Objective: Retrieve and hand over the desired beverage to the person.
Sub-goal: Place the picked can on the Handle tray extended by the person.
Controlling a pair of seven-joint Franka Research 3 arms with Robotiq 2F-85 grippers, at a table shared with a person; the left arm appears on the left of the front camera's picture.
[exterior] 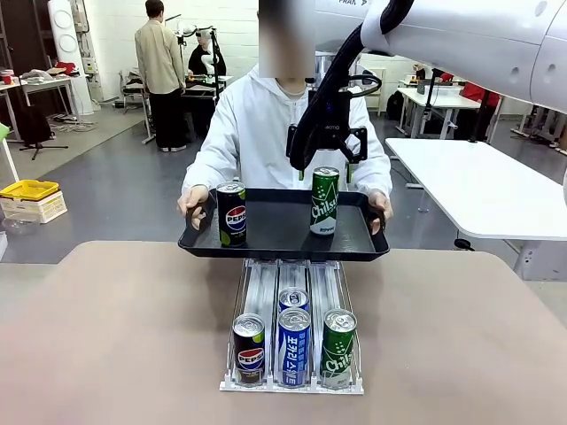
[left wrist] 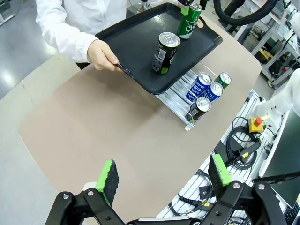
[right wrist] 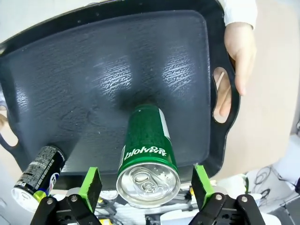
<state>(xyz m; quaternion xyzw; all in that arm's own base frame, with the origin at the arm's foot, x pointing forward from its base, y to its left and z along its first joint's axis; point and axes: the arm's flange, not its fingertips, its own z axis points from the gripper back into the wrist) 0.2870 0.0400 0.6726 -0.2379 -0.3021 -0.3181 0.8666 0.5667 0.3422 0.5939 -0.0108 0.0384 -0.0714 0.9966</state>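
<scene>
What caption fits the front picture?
Right hand open above the green can on the person's black tray.

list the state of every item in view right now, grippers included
black tray: held level at both handles by the person, above the table's far edge
green can: upright on the tray, not gripped
Pepsi can: upright on the tray
right gripper: open, pads either side of the green can's top, apart from it
left gripper: open, holding nothing, above the table
can rack: four cans in its lanes
</scene>
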